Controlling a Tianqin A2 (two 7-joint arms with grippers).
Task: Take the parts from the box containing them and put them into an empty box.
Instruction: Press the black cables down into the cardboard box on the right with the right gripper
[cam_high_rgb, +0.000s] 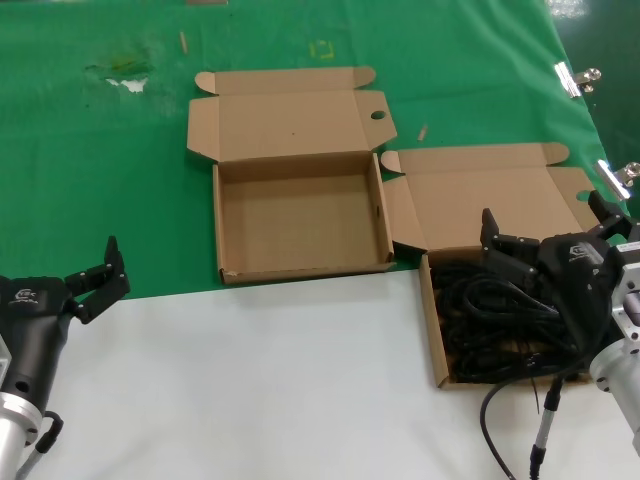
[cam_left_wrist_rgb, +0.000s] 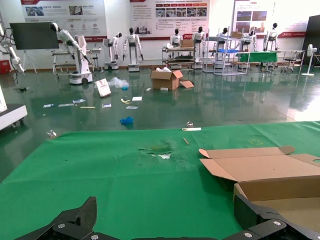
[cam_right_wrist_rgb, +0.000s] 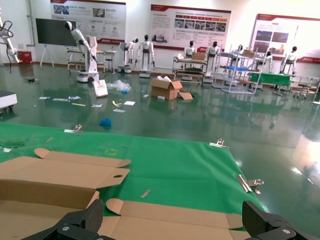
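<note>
I see two open cardboard boxes. The empty box (cam_high_rgb: 300, 215) sits just left of the box containing them (cam_high_rgb: 470, 235). Inside the latter lies one tangled heap of the parts (cam_high_rgb: 490, 325); I cannot count separate bundles. They look light, floppy and snag-prone, so I would pinch a thick coil. My right gripper (cam_high_rgb: 545, 232) hovers spread above them; my left gripper (cam_high_rgb: 100, 272) waits far left, spread.
</note>
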